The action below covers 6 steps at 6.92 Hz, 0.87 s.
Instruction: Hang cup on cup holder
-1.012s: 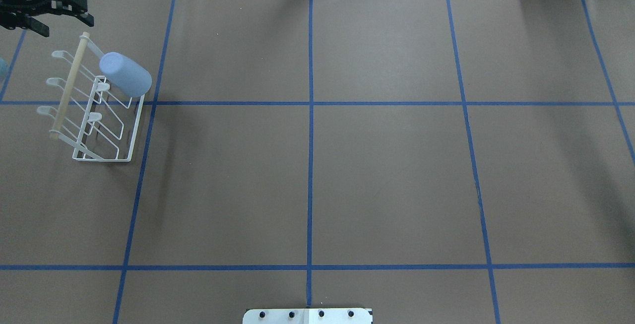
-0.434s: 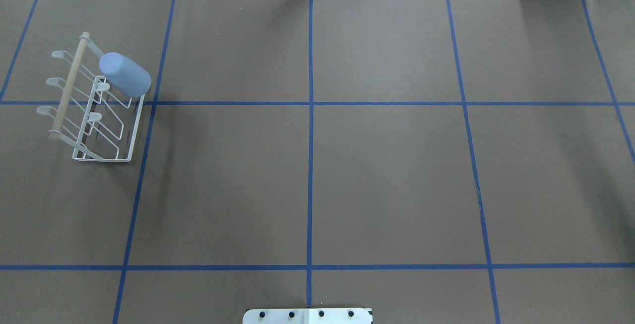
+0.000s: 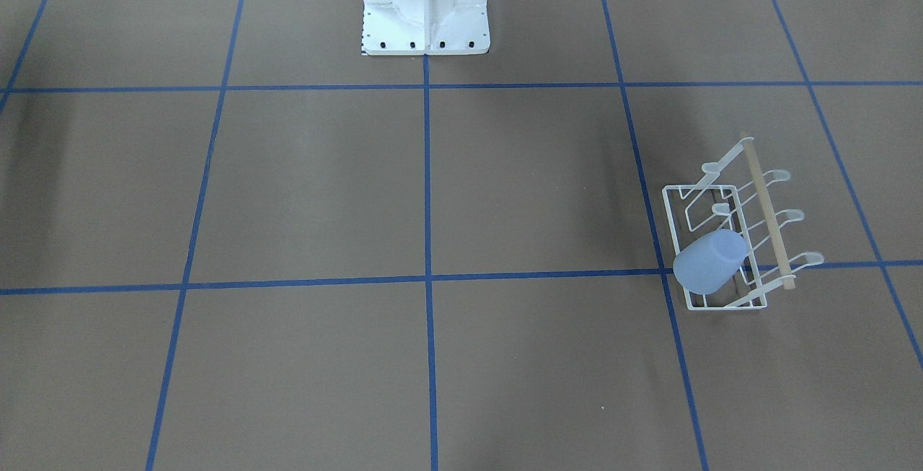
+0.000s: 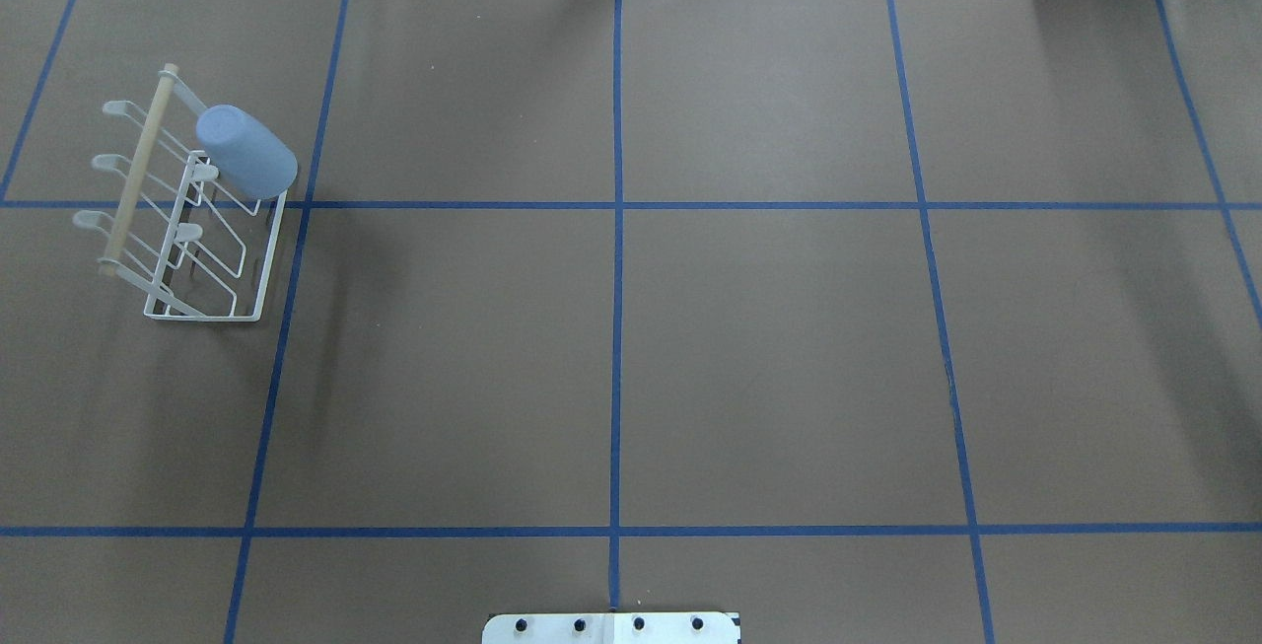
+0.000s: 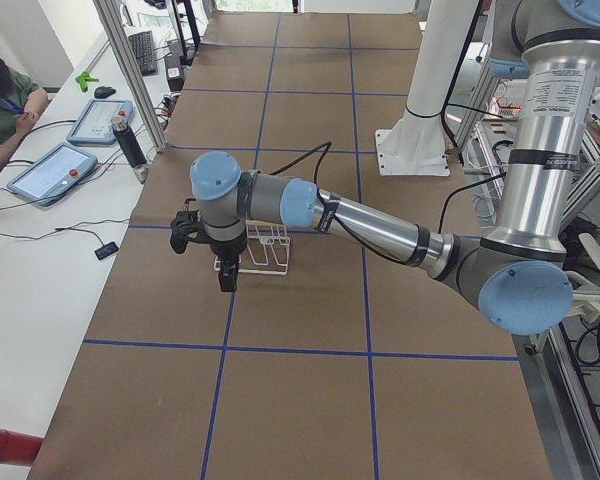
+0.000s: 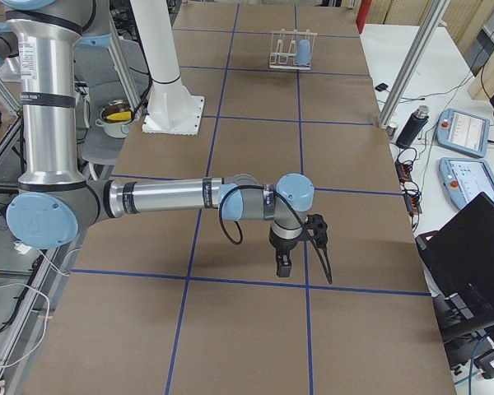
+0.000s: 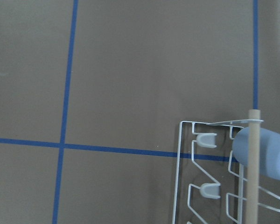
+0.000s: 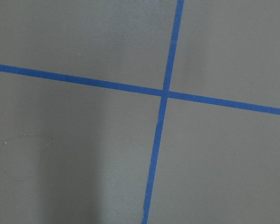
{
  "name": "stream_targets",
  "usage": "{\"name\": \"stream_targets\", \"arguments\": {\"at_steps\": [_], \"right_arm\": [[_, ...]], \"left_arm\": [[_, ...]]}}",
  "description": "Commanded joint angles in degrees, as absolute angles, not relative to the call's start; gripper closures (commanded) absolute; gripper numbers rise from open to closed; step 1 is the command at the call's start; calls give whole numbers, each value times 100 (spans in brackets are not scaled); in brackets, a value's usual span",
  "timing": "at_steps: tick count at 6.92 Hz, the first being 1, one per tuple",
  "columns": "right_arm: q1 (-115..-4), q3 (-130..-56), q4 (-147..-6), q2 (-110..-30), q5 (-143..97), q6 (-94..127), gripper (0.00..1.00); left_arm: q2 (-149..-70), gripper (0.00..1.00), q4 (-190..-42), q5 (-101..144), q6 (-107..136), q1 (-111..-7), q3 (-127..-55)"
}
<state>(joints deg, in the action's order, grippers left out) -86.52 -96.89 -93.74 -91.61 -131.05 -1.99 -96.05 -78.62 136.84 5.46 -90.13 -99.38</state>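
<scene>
"Exterior left puts the left gripper (image 5: 227, 276) nearest, hanging fingers-down over the table. Is it clenched or released?"

"It is released, its jaws open. Just past it stands the cup holder (image 4: 272, 254), the white wire rack. It is near enough that the gripper overlaps it in that view."

"And the cup (image 4: 246, 153)?"

"It is on the rack. The pale blue cup sits tilted over the end prong on the side facing the table's middle, beside the far end of the wooden rod (image 4: 138, 171). I judge it hung."

"What could spoil it?"

"The rack looks light, and the cup sits slanted at its very end. If the left arm leaves sideways rather than upward, it could clip the rod or frame. That would jolt the rack and could shake the cup off its prong."

"What is farthest off?"

"The right gripper (image 6: 284, 262), well apart toward the table's other end. Its jaws stand open too."
</scene>
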Motion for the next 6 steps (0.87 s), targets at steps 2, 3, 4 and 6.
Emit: {"name": "stream_targets", "arguments": {"at_steps": [2, 3, 4, 6], "right_arm": [[-8929, -9755, -9431, -9316, -13394, -185, 0], [-8947, -9817, -9431, -9343, -13403, -167, 0], [-8947, -9826, -9431, -9334, -13395, -167, 0], [-8947, -9852, -9431, -9325, -13377, -158, 0]], "left_arm": [[-9203, 2, -8654, 13239, 255, -9106, -8853], [-9176, 2, -8823, 13158, 264, -9114, -8825], [-9150, 2, -8824, 13157, 272, -9114, -8876], [-9167, 2, -8824, 13157, 281, -9105, -8894]]}}
